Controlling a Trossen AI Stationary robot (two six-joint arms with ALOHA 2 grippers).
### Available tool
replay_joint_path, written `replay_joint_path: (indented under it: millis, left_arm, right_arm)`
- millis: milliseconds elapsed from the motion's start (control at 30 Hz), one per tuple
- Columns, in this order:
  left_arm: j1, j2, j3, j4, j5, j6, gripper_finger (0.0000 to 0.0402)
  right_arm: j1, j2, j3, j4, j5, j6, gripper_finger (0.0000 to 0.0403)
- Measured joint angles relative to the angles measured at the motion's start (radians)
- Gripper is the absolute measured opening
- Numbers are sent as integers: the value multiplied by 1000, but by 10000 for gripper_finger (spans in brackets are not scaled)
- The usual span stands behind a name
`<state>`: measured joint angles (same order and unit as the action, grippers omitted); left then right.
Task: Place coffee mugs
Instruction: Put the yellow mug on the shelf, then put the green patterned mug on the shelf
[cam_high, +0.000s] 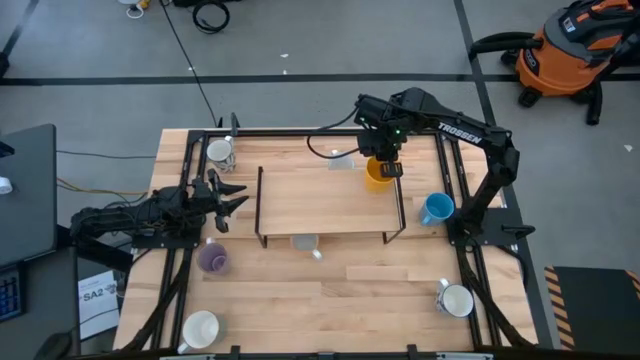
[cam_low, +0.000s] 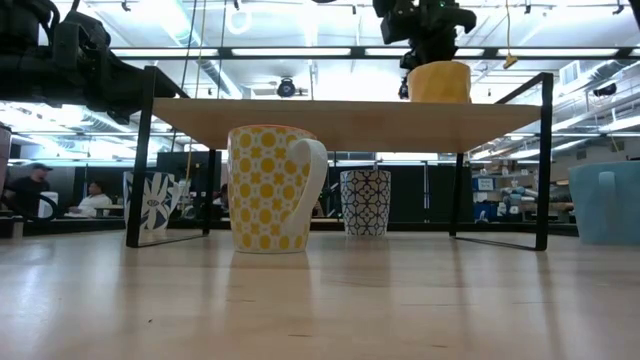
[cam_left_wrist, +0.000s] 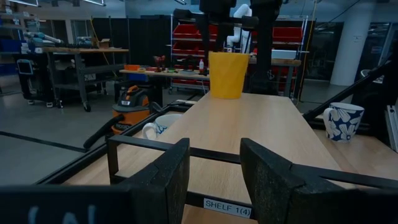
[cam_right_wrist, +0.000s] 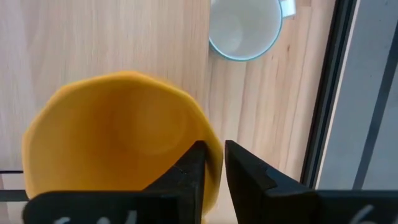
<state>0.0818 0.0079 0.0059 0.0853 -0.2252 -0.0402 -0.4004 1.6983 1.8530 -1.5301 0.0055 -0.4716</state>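
Yellow mug (cam_high: 377, 173): we see it standing on the wooden shelf (cam_high: 320, 200), near the shelf's far right corner in the high view.
Right gripper (cam_right_wrist: 214, 163): directly above the mug; in the right wrist view we see its two fingers opening around the mug's rim, one inside and one outside the wall.
Low view: here we see the yellow mug (cam_low: 439, 81) upright on the shelf top, and a yellow-patterned mug (cam_low: 273, 188) with a white handle under the shelf.
Right wrist view: it shows the blue mug (cam_right_wrist: 244, 28) from above, open mouth up, on the table just beside the shelf edge.
Left gripper (cam_left_wrist: 214, 174): we find it off the shelf's left end, fingers spread, holding nothing, well apart from the yellow mug.
Purple mug (cam_high: 212, 259): on the table near the left gripper.
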Motion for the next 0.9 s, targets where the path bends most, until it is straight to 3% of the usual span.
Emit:
replay_joint_path:
  millis: [500, 900]
  left_arm:
    - [0, 0, 0, 0, 0, 0, 149]
    - [0, 0, 0, 0, 0, 0, 149]
  right_arm:
    - [0, 1, 0, 11, 1, 1, 131]
    - [0, 1, 0, 12, 5, 1, 138]
